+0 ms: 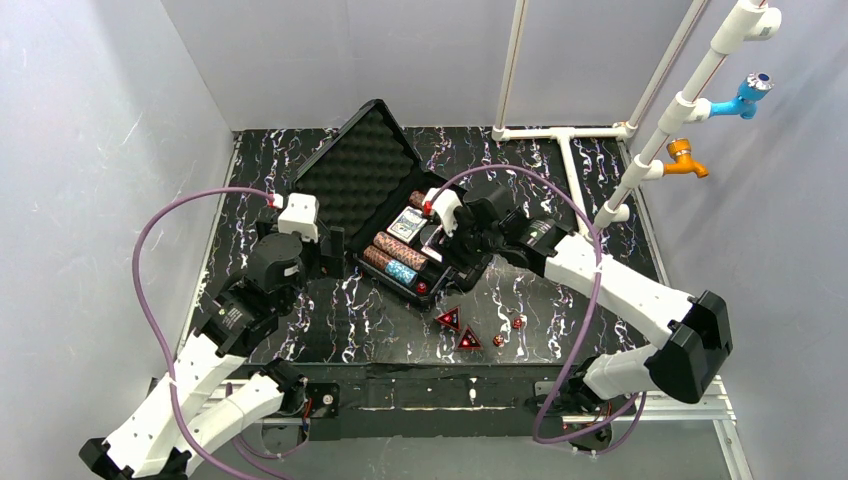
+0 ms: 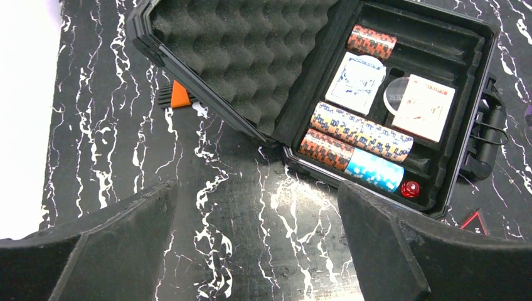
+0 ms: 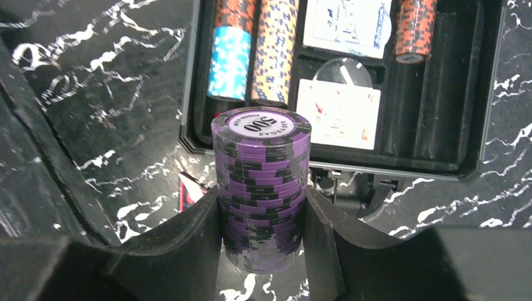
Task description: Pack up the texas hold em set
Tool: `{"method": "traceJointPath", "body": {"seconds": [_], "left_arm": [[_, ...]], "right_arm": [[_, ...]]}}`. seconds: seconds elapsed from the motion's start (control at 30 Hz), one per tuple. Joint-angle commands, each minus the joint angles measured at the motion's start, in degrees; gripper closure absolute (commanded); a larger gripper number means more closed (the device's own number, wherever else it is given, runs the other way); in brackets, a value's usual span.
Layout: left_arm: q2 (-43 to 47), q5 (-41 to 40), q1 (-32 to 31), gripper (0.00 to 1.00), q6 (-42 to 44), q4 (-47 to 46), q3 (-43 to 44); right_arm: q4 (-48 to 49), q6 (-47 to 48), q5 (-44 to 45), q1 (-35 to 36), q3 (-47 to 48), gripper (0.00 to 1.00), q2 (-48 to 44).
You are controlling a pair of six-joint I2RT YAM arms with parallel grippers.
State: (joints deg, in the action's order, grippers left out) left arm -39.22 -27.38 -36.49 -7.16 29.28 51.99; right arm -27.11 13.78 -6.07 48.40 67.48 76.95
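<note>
The black case (image 1: 345,180) lies open at the table's centre, its foam lid (image 2: 244,56) tilted back. Its tray holds brown chip rolls (image 2: 361,132), a blue roll (image 2: 374,170), two card decks (image 2: 423,108) and one red die (image 2: 410,189). My right gripper (image 3: 262,235) is shut on a roll of purple chips (image 3: 261,188), held just outside the case's handle side. My left gripper (image 2: 257,244) is open and empty over the bare table, just left of the case. Two red triangular markers (image 1: 458,328) and two red dice (image 1: 508,331) lie on the table in front.
A white pipe frame (image 1: 560,135) with blue and orange taps stands at the back right. An orange-and-black piece (image 2: 175,95) lies on the table beside the lid. White walls enclose the table on the left and back.
</note>
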Motion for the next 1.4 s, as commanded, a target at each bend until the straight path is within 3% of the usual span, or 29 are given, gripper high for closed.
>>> {"method": "traceJointPath", "body": {"seconds": [0.0,0.6,1.13,1.37], "left_arm": [[1.3,-3.2,0.3,0.02,0.7,-0.2,-0.6],[2.7,-7.4,0.3,0.02,1.4,-0.3,-2.0],[3.4,-7.8,0.3,0.02,1.9,-0.3,-2.5],[3.5,-7.6,0.3,0.02,1.9,-0.3,-2.5]], "right_arm": [[-1.3,5.1,3.5,-0.1,5.2,0.99,0.5],[-6.8,7.1,7.3,-0.1,9.1,0.99,9.8],[-11.7,4.2,17.2,-0.1,15.3,0.99,19.8],[-11.6,4.3,25.7,-0.1,19.6,0.99,25.4]]}}
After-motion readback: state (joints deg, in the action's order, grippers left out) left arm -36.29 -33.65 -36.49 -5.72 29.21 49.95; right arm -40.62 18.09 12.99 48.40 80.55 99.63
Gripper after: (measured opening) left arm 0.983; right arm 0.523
